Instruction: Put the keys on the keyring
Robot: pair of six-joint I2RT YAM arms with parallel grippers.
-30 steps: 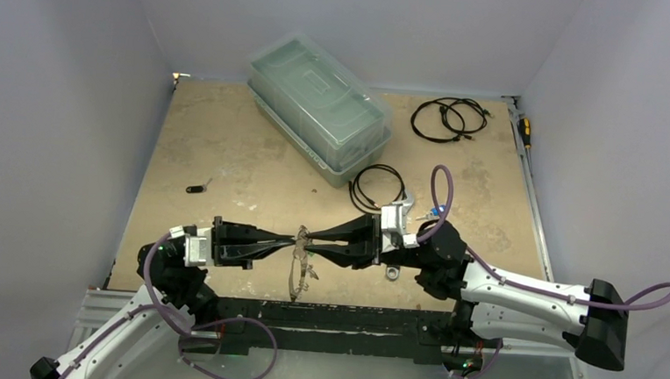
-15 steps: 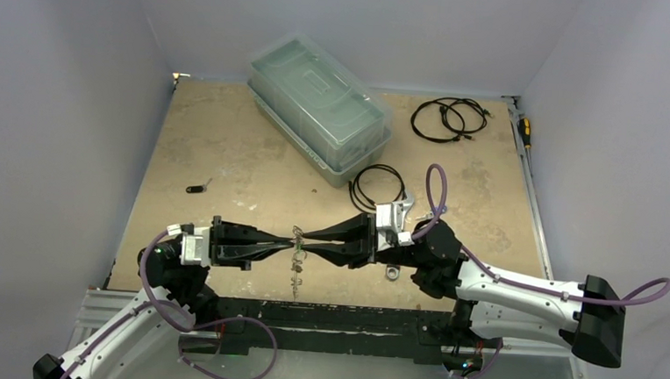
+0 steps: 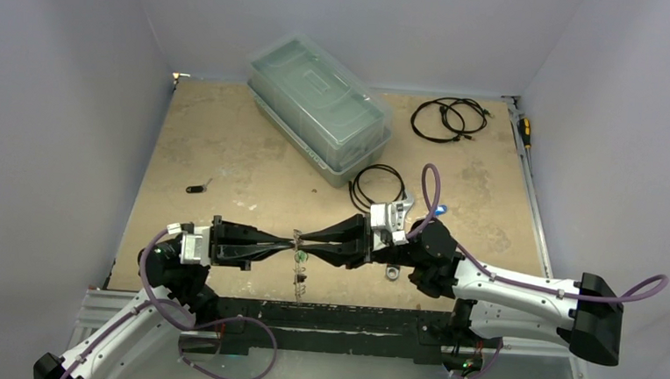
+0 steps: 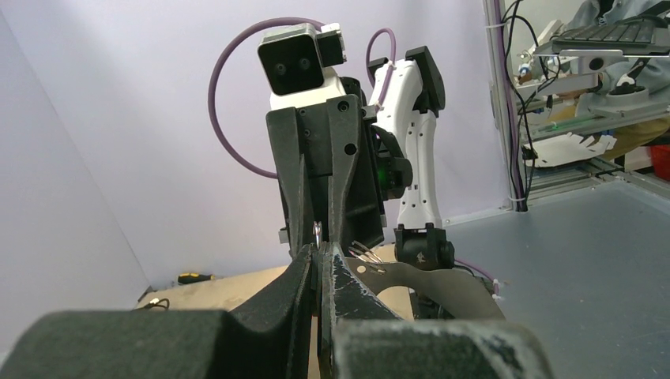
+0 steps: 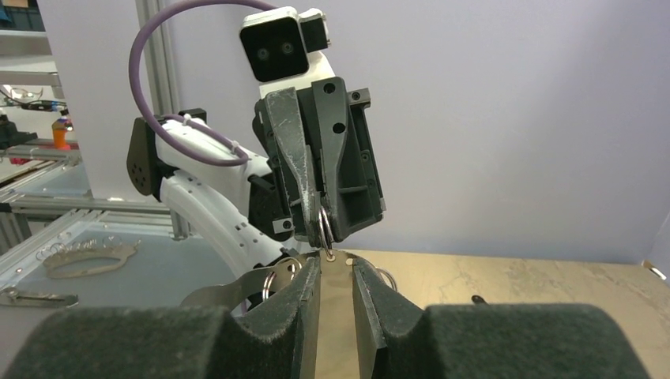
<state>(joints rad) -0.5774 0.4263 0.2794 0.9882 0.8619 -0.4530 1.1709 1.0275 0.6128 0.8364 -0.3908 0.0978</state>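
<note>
My two grippers meet tip to tip above the table's near edge. The left gripper (image 3: 292, 242) (image 4: 322, 251) is shut on a small split ring (image 4: 317, 234) (image 5: 325, 225) threaded through a hole in the keyring. The keyring (image 3: 299, 272) (image 4: 411, 278) (image 5: 237, 290), a thin silvery band, hangs below the tips. My right gripper (image 3: 304, 243) (image 5: 336, 264) is part open around its flat strip, not yet closed on it. A small green tag (image 3: 301, 257) dangles on the loop. One key with a black tag (image 3: 195, 189) lies on the table to the left.
A clear plastic box (image 3: 319, 109) stands at the back. Black coiled cables lie at the back right (image 3: 448, 119) and behind the right wrist (image 3: 377, 186). A silvery tool end (image 3: 392, 272) shows under the right arm. A yellow-black screwdriver (image 3: 524, 131) lies by the right wall.
The hanging keyring has turned from a wide loop to nearly edge-on. The right arm has shifted a little left; its fingers have narrowed slightly. The left gripper has stayed put.
</note>
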